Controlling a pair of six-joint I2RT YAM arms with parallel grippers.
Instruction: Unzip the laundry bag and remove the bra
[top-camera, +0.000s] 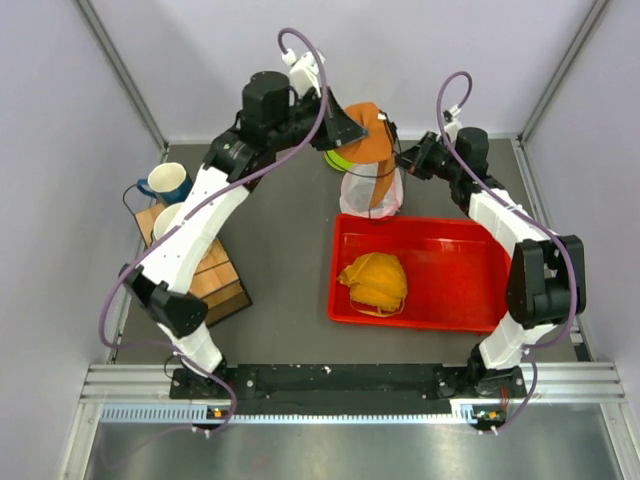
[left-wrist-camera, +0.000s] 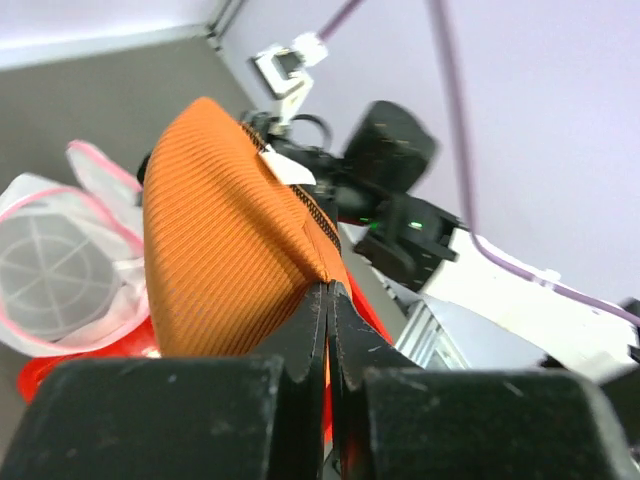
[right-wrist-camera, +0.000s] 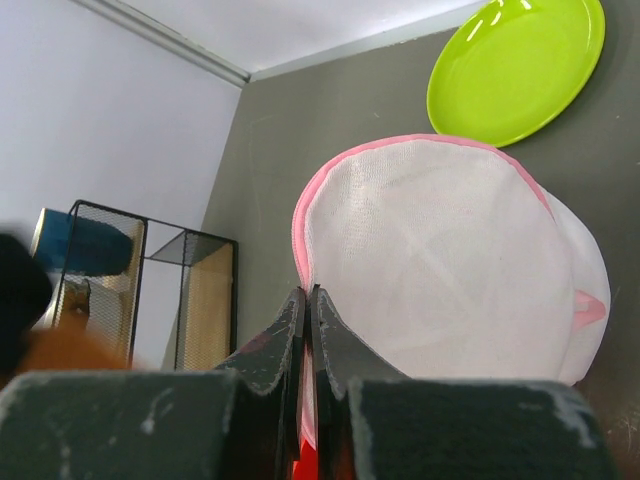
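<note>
1. Left gripper (left-wrist-camera: 327, 296): fingers (left-wrist-camera: 300, 335) pressed fully together, pinching the edge of the bra (left-wrist-camera: 215, 235); its orange ribbed cup bulges up from the tips across the centre of the left wrist view.
2. Right gripper (right-wrist-camera: 306, 300): fingers (right-wrist-camera: 283, 335) closed tight on the pink trim of the laundry bag (right-wrist-camera: 440, 260); the white mesh dome spreads to the right of the tips.
3. In the top view the bra is at upper centre, directly above the laundry bag; an orange strip appears to reach down inside the mesh.
4. A lime-green plate (right-wrist-camera: 515, 65) lies at the upper right of the right wrist view, beyond the bag.
5. A red tray (top-camera: 450, 260) at centre right of the top view holds a folded yellow garment (top-camera: 373, 283).
</note>
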